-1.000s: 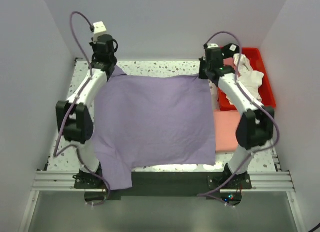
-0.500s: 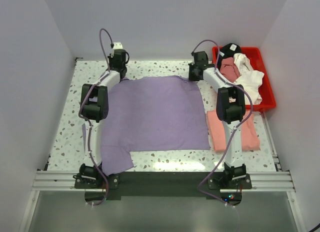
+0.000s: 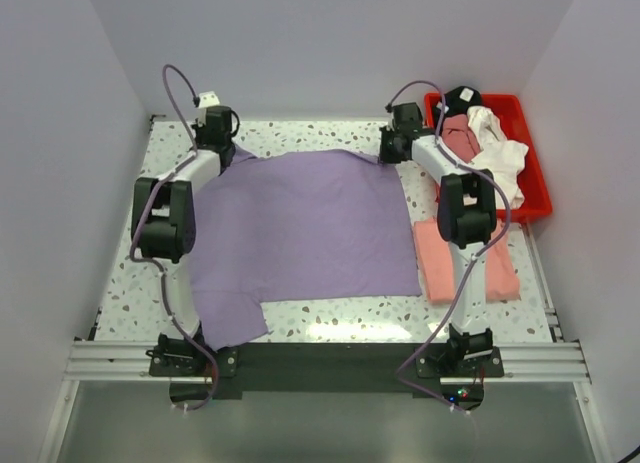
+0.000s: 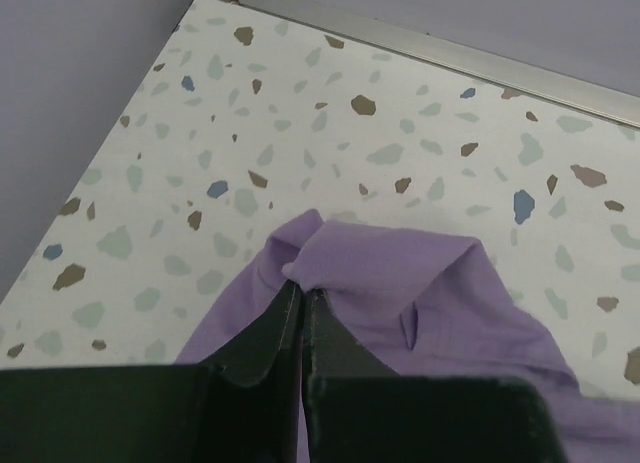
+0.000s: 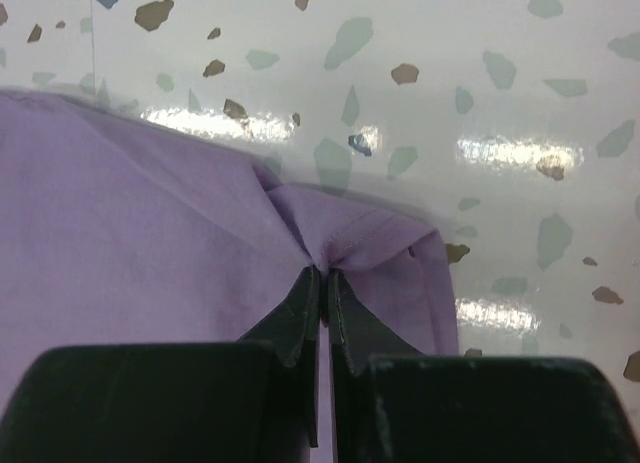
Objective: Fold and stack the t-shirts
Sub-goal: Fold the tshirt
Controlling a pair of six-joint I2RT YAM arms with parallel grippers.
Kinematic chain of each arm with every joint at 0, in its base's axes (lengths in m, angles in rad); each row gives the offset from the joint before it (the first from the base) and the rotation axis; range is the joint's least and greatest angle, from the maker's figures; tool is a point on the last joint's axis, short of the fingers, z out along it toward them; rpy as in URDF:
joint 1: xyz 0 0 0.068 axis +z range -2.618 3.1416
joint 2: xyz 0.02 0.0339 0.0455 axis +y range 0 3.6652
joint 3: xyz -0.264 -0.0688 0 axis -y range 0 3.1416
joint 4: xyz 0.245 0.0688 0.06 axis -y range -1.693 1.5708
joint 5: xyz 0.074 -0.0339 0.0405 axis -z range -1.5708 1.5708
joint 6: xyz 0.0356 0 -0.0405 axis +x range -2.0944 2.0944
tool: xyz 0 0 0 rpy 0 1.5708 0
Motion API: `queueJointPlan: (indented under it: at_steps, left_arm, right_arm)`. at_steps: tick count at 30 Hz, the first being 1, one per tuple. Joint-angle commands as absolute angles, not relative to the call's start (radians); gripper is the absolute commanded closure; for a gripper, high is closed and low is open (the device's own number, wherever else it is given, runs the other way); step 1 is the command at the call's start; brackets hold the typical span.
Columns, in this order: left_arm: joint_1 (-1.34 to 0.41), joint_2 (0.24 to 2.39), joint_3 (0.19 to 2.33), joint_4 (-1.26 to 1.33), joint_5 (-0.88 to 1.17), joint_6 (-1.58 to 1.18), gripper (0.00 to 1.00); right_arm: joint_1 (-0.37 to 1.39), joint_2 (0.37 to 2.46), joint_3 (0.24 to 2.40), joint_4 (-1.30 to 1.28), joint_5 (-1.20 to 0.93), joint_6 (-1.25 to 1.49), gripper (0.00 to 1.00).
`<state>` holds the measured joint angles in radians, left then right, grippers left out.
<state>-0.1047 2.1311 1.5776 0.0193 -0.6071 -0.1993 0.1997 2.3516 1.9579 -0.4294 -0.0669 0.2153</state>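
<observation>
A lavender-purple t-shirt [image 3: 300,228] lies spread on the speckled table [image 3: 300,135], one sleeve hanging toward the near left corner. My left gripper [image 3: 222,151] is shut on its far left corner; in the left wrist view the jaws [image 4: 303,291] pinch a bunched purple fold [image 4: 400,273]. My right gripper [image 3: 388,153] is shut on the far right corner; the right wrist view shows the jaws [image 5: 322,271] pinching the hem [image 5: 370,233]. A folded salmon-pink shirt [image 3: 465,258] lies to the right of the purple one.
A red plastic bin [image 3: 530,163] at the far right holds dusty-rose, white and black shirts [image 3: 480,133]. White walls stand close on the left, right and back. A metal strip [image 4: 420,53] runs along the table's far edge.
Both arms carried the purple shirt's far edge down onto the table and stretched out flat. The left gripper has since moved left, pulling its corner outward. The pink shirt stayed where it was.
</observation>
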Motion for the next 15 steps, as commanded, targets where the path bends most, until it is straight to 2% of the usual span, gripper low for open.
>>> queueJointPlan:
  at_steps: [1, 4, 15]
  left_arm:
    - [-0.101, 1.933, 1.467, 0.058, -0.606, -0.313, 1.00]
    - [-0.101, 1.847, 1.318, 0.067, -0.592, -0.342, 1.00]
    - [-0.101, 1.577, 1.112, -0.147, -0.561, -0.521, 1.00]
  right_arm:
    - [0.199, 2.221, 1.919, -0.414, -0.106, 0.203, 1.00]
    - [0.199, 2.185, 1.879, -0.422, -0.110, 0.190, 1.00]
    - [0.199, 2.069, 1.783, -0.466, -0.057, 0.161, 1.00]
